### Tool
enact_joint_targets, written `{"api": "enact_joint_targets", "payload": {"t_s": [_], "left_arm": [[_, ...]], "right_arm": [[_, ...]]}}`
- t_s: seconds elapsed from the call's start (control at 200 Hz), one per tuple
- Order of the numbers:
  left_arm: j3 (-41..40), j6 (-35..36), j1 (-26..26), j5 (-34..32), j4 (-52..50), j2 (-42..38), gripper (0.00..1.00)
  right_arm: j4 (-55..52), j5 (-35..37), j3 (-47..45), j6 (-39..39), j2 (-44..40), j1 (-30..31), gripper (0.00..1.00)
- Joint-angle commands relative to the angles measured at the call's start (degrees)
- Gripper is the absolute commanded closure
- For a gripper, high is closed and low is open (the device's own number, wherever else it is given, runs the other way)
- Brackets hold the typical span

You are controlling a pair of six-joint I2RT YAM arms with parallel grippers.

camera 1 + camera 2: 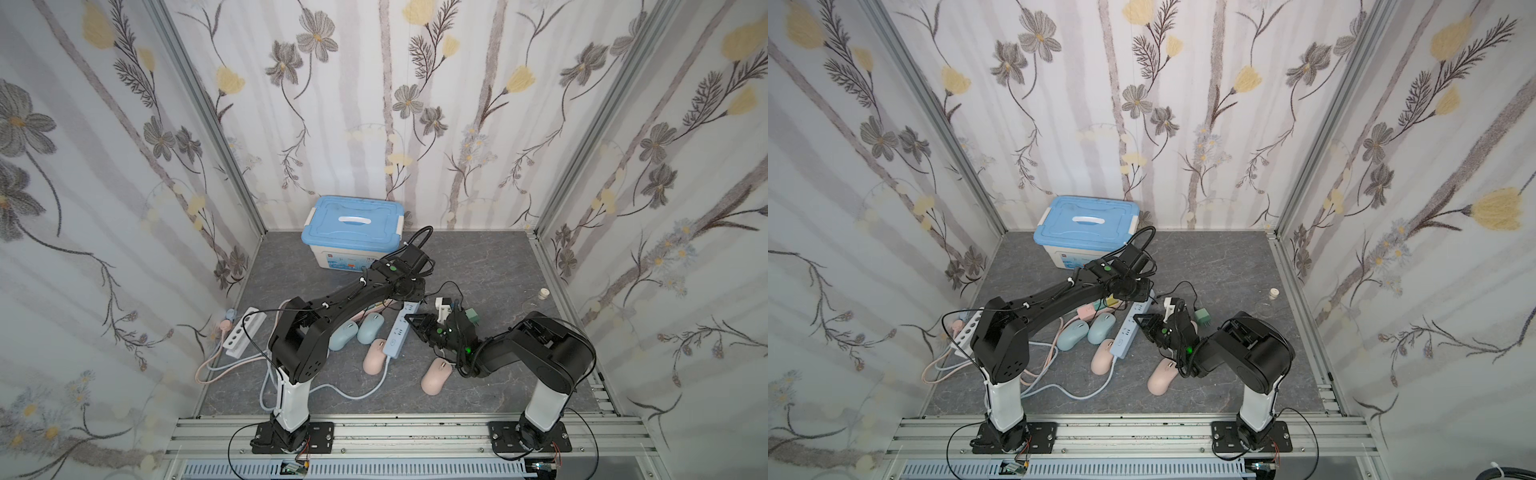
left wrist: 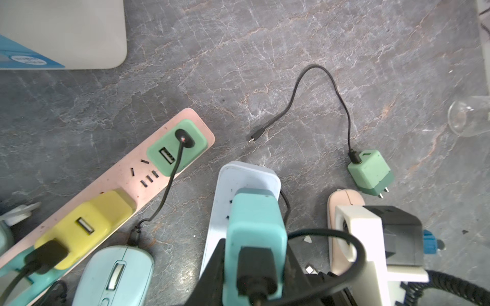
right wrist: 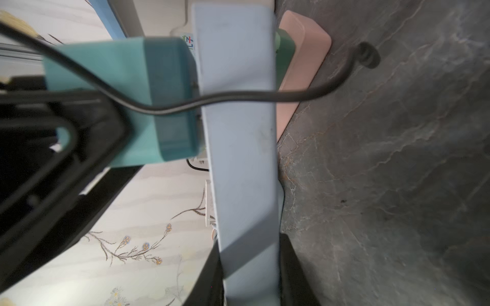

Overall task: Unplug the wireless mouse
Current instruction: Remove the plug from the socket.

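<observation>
My left gripper [image 2: 254, 265] is shut on a teal charger block [image 2: 254, 233] that sits plugged into the light blue power strip [image 2: 249, 174]. A black cable [image 2: 331, 235] leaves the block's USB port and loops away; its far end is hidden. My right gripper [image 3: 249, 273] is shut on the same strip's [image 3: 238, 159] edges, just along from the block [image 3: 164, 87]. In both top views the two grippers meet over the strip [image 1: 397, 332] [image 1: 1128, 330]. Two light blue mice [image 1: 343, 336] [image 1: 370, 328] and three pink mice [image 1: 375, 355] [image 1: 436, 376] lie beside it.
A pink power strip [image 2: 127, 180] carries a green charger [image 2: 175, 148], cabled to a blue mouse [image 2: 116, 275], and a yellow charger [image 2: 84, 227]. A loose green charger [image 2: 370, 172] with cable lies on the floor. A blue-lidded box [image 1: 353, 232] stands behind, a white strip [image 1: 244, 332] at left.
</observation>
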Motion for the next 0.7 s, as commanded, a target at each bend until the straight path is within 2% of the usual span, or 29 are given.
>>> {"api": "enact_joint_targets", "payload": {"t_s": [0.0,0.09,0.165,0.205,0.285,0.32,0.46,0.599,0.694], "left_arm": [[-5.24,-1.22,-0.09,11.88,4.02,-4.54,1.0],[-9.64,-4.3,1.2,17.68,11.84,-6.25,1.0],[-10.34,-5.92,1.18,18.89,14.24,-6.58,1.0],[-9.1,-5.55,1.06,17.6,12.46,-6.41,1.0],[-2.82,-2.04,-0.58,8.15,1.52,-4.28,1.0],[-1.56,-0.71,-1.05,6.5,-1.23,-3.58,1.0],[-2.6,0.92,0.77,13.02,-1.92,-3.47,1.0],[-3.35,2.1,1.27,13.75,-1.19,-4.12,1.0],[-4.17,1.18,1.34,14.88,1.51,-4.12,1.0]], "right_arm": [[-4.54,7.93,-1.22,3.85,2.22,-0.39,1.0],[-2.42,7.79,-1.84,4.97,3.19,-0.34,1.0],[-3.13,8.42,-2.09,6.18,3.23,-0.42,1.0],[-3.98,8.73,-2.01,6.59,3.03,-0.43,1.0],[-7.89,9.41,-1.5,6.94,2.03,-0.47,1.0],[-9.8,9.57,-1.12,6.54,1.41,-0.56,1.0],[-12.62,7.49,-0.3,1.96,0.17,-1.8,1.0],[-15.75,3.84,1.0,-2.5,-0.5,-2.65,1.0],[-13.45,3.92,0.64,-4.62,-1.12,-2.67,0.81]]}}
